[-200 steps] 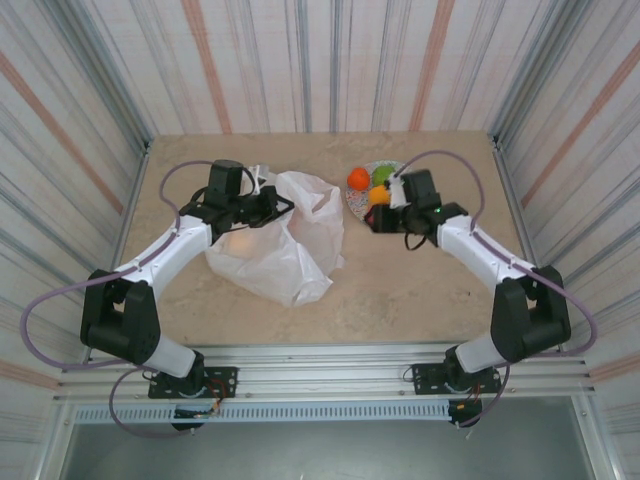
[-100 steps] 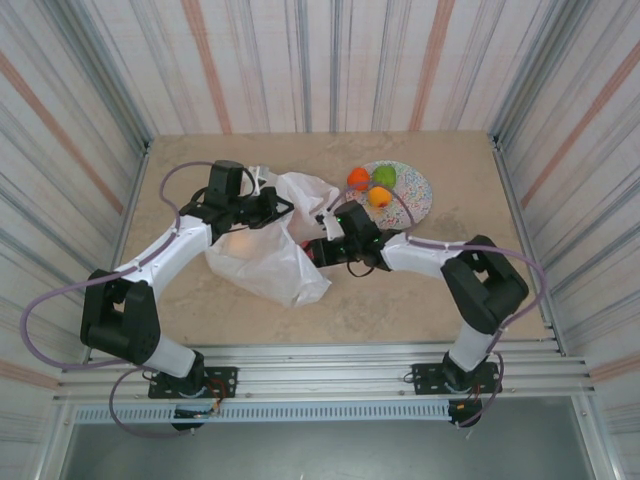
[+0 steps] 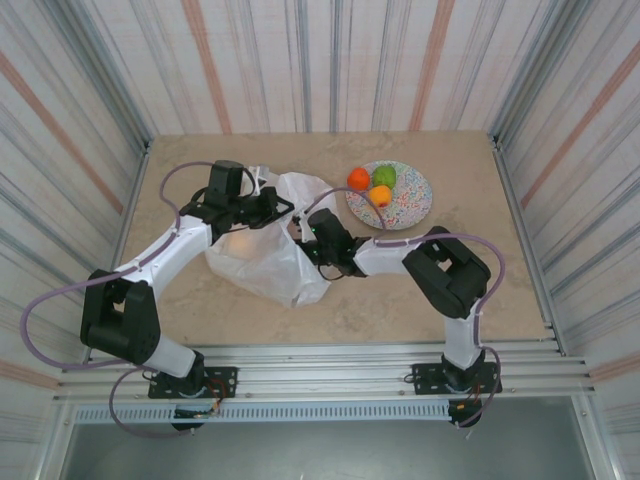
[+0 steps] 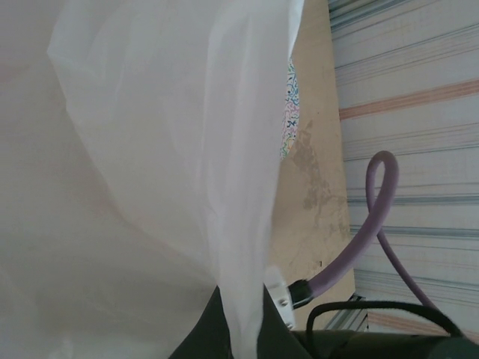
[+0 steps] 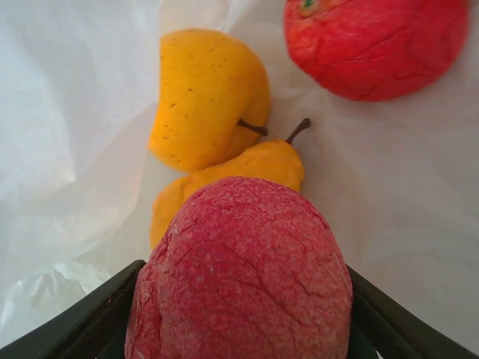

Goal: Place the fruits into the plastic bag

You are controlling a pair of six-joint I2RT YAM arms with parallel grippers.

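I have the right jaws inside the mouth of the bag point(image 3: 262, 265), which lies crumpled on the worktop point(image 3: 400, 290). They are opening around a wrinkled pink fruit point(image 5: 239, 277). The fruit fills the gap between the jaws, and the dark fingers point(image 5: 86, 321) are at both its sides. Past it, on the bag's white film, lie a pear point(image 5: 247, 168) tucked just behind the pink fruit, a yellow apple point(image 5: 206, 97) touching the pear, and a red fruit point(image 5: 374, 45) farther in and apart from the others. The left jaws are together on the bag's far rim, and the thin film runs down between them. Right of the bag, clear of it, sits a speckled plate point(image 3: 415, 200) carrying an orange-red fruit point(image 3: 358, 178), a green fruit point(image 3: 384, 175) and an orange fruit point(image 3: 380, 195), all bunched on the side nearest the bag.
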